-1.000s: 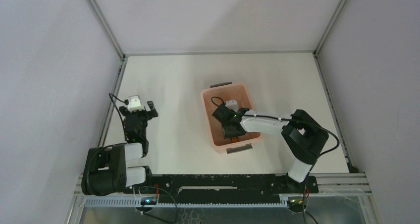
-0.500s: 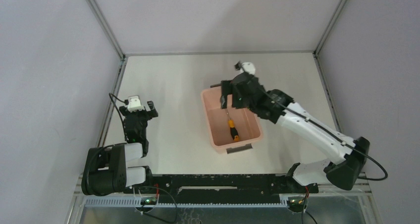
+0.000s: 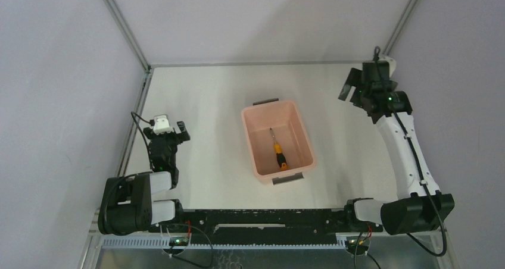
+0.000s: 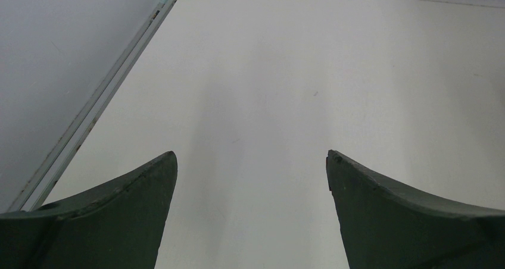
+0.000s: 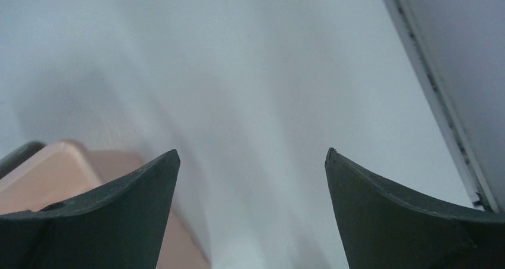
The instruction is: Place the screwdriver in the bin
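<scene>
The screwdriver (image 3: 278, 153), with its orange-yellow and black handle, lies loose on the floor of the pale pink bin (image 3: 247, 139), handle toward the near end. The bin stands mid-table with a dark grey handle at each short end. My right gripper (image 3: 352, 92) hangs open high over the table's far right corner, well away from the bin. In the right wrist view the right gripper (image 5: 252, 159) holds nothing, and a corner of the bin (image 5: 53, 174) shows at lower left. My left gripper (image 3: 168, 133) rests open at the left, and in its wrist view the left gripper (image 4: 250, 162) is empty.
A metal frame rail (image 4: 89, 114) runs along the table's left edge and another rail (image 5: 435, 96) along the right edge, with grey walls beyond both. Bare white tabletop (image 3: 208, 102) surrounds the bin.
My right gripper opened, rose out of the bin and swung to the far right corner, leaving the screwdriver lying in the bin. The left arm has not moved.
</scene>
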Motion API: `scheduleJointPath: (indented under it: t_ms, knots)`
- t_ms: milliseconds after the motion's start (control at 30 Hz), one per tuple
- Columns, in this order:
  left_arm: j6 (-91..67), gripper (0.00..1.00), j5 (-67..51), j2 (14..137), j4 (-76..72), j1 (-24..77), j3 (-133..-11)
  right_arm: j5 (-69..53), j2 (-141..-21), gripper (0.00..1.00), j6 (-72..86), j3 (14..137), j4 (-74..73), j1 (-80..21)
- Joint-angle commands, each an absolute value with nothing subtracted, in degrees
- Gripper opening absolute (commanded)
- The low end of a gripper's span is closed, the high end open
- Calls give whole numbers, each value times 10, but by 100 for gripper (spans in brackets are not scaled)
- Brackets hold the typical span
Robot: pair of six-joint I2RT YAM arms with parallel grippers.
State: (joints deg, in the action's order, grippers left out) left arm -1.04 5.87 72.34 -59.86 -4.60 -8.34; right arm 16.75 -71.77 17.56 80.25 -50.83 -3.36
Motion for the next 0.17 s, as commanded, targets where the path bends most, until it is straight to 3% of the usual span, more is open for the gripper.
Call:
scheduleJointPath:
  t_ms: [0, 133]
  knots:
    - [-9, 100, 63, 720, -614, -42, -106, 151, -695, 100, 137, 794, -499, -15]
    - [-9, 100, 63, 720, -614, -43, -106, 132, -686, 100, 137, 791, -485, -13]
